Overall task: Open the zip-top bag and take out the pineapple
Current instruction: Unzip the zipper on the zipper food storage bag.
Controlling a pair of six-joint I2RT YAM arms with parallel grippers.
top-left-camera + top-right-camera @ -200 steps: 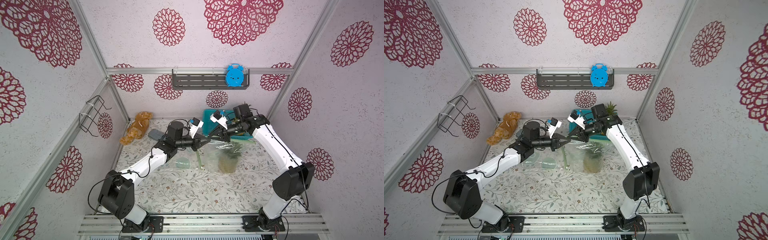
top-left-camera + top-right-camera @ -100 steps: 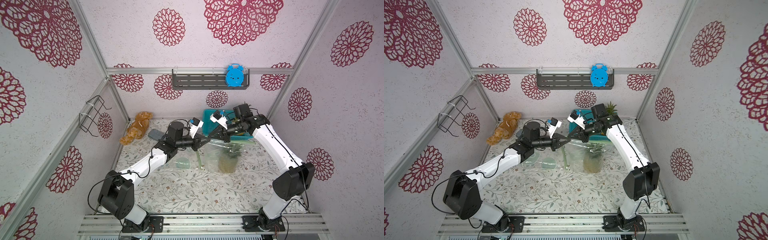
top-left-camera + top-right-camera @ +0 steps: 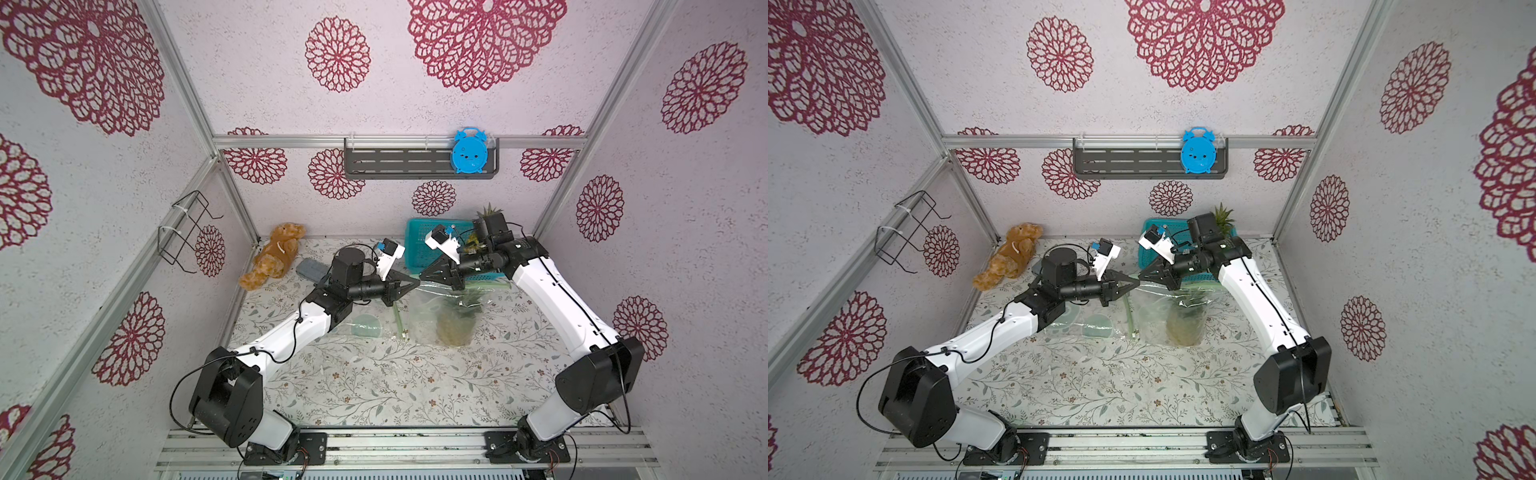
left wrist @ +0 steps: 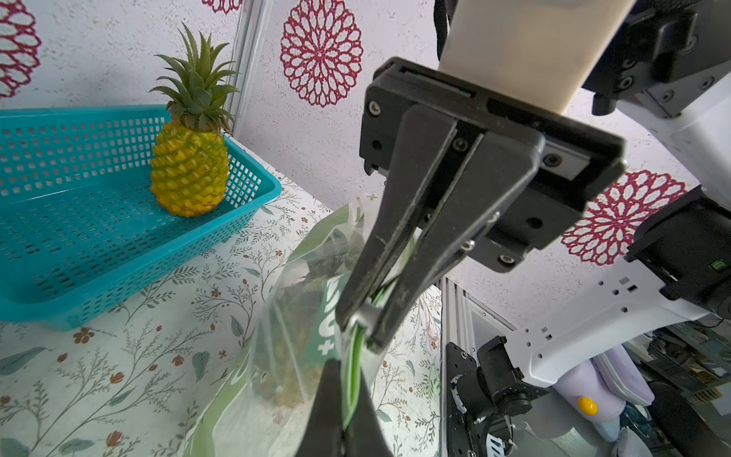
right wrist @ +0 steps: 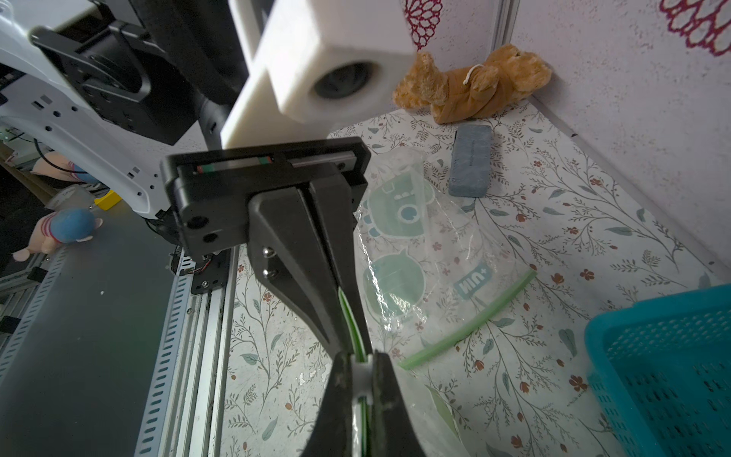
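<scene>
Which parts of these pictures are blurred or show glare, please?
Right wrist view: the white camera housing near the lens is blurred, and the empty bag shows glare on its wrinkles. In a top view: the zip-top bag reflects light, so the pineapple inside looks hazy.

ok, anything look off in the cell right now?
Nothing spilled or broken. Two oddities: a second, empty bag lies flat on the mat beside the full bag; and a pineapple already stands upright in the basket, while the bagged pineapple is not yet out.
</scene>
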